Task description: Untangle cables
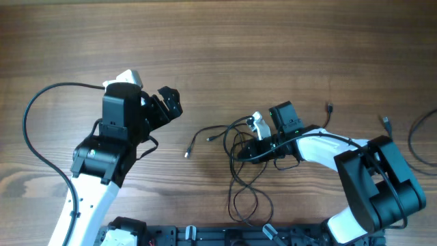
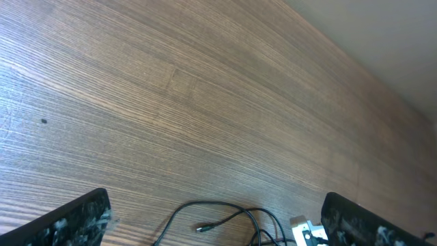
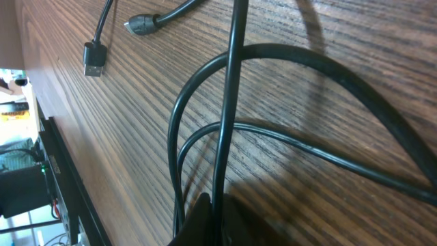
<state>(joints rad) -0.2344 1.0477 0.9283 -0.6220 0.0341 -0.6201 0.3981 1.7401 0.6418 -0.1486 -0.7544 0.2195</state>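
Observation:
The cables [image 1: 240, 158] are thin black cords lying bunched in loops on the wooden table, right of centre. One loose plug end [image 1: 187, 154] points left. My right gripper [image 1: 251, 147] is down in the bunch. In the right wrist view its fingers [image 3: 217, 220] are shut on one cord that runs straight up between them, with other cords [image 3: 308, 147] looping past and two plug ends [image 3: 93, 59] lying further off. My left gripper [image 1: 168, 102] hangs open to the left of the bunch, holding nothing. Its fingers [image 2: 71, 222] stand wide apart, and the cables [image 2: 225, 208] lie between and beyond them.
Two more small plug ends [image 1: 328, 108] lie on the table behind the right arm. Another thin black loop [image 1: 415, 140] lies at the right edge. A thicker black arm cable [image 1: 27, 130] arcs round the left arm. A black rail [image 1: 205, 236] runs along the front edge.

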